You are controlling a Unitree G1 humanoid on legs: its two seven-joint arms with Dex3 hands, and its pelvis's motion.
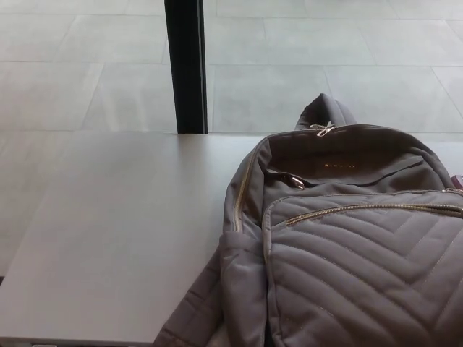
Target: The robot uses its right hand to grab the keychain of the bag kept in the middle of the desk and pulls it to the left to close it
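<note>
Bag (347, 253) on pale desk (108, 231), tiled floor (87, 65)

A grey-brown quilted backpack (347, 246) lies at the right of the tabletop (108, 217), front pocket facing up. Its main compartment gapes open, and a gold zip pull (323, 129) sits at the top edge

You have the bag (347, 246) lying on the right part of the bench (108, 231), reaching its near edge, with the keychain (323, 129) at the bag's far end. Behind the bench a post (186, 65) stands on the floor (72, 65), left of the bag.
</note>
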